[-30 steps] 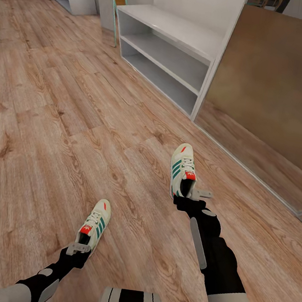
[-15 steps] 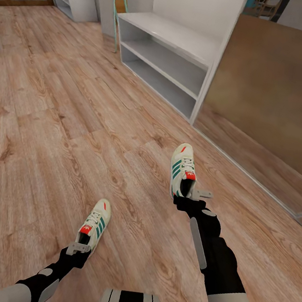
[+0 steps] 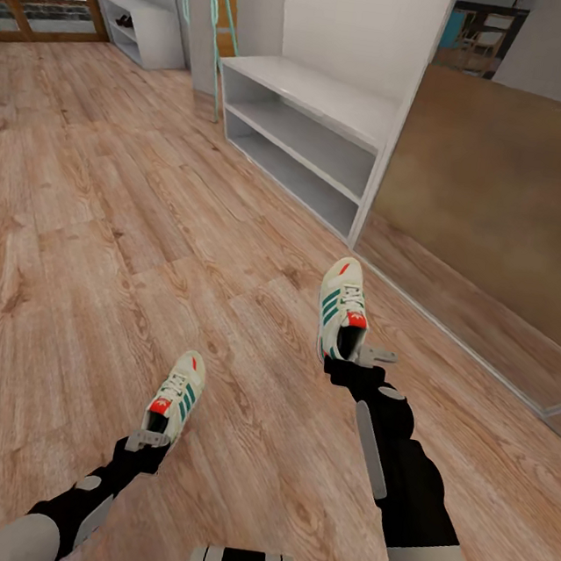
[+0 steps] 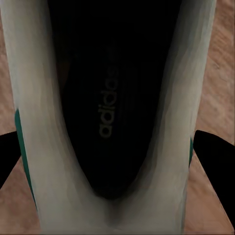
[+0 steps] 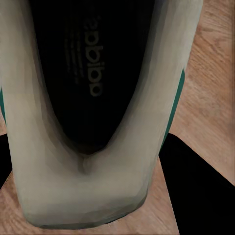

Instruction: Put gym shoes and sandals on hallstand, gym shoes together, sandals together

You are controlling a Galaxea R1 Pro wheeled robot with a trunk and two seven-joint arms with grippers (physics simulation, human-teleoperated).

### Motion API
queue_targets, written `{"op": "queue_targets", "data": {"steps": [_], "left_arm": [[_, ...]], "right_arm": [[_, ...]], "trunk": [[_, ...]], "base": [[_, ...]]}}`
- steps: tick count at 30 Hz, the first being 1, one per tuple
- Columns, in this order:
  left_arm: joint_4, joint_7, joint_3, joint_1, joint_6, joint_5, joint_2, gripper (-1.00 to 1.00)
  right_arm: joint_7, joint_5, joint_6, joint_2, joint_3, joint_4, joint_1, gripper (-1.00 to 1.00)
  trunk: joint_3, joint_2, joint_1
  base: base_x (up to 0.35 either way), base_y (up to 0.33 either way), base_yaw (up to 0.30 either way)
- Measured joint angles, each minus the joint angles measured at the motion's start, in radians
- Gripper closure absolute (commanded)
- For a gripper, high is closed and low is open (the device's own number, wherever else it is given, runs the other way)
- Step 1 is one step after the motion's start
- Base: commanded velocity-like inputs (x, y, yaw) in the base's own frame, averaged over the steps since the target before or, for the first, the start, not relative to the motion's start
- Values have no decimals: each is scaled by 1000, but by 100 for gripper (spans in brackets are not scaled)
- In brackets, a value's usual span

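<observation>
Left tool (image 3: 149,445): pinched on the heel of the left gym shoe (image 3: 175,396); in the left wrist view the dark fingers (image 4: 215,156) sit on either side of the heel, against its walls.
Right tool (image 3: 360,359): pinched on the heel of the right gym shoe (image 3: 343,309); the right wrist view shows a dark finger (image 5: 193,183) against the heel wall.
Left gym shoe: held above the corridor floor (image 3: 99,248), toe pointing away from the robot, red tongue patch and green stripes up; black insole with lettering faces the wrist camera (image 4: 110,112).
Right gym shoe: held further forward than the left 1, toe toward the hallstand (image 3: 309,134); dark insole visible in the wrist view (image 5: 93,73).
Separation: the 2 shoes are well apart, 1 per arm.
Hallstand: pale grey-white, ahead of the right shoe, 2 open shelf levels under a flat top, tall back panel behind.
Surroundings: brown panel (image 3: 502,212) just right of the hallstand; a second low white bench (image 3: 150,29) far back left.
</observation>
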Motion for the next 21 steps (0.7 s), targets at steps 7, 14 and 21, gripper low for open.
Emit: {"op": "queue_targets", "data": {"steps": [7,14,21], "left_arm": [[-388,1,-1,0,369,4,-6,100],[-711,-2,2,0,623,65,-34,100],[-734,-2,5,0,682,79,-50,100]], "right_arm": [[-1,-1,1,1,32,-8,0,100],[-3,1,2,1,52,-7,0,100],[-5,7,2,1,57,-6,0,100]], "trunk": [[27,2,-3],[55,3,-6],[92,5,-9]], "base": [[0,0,0],[0,0,0],[0,0,0]]}}
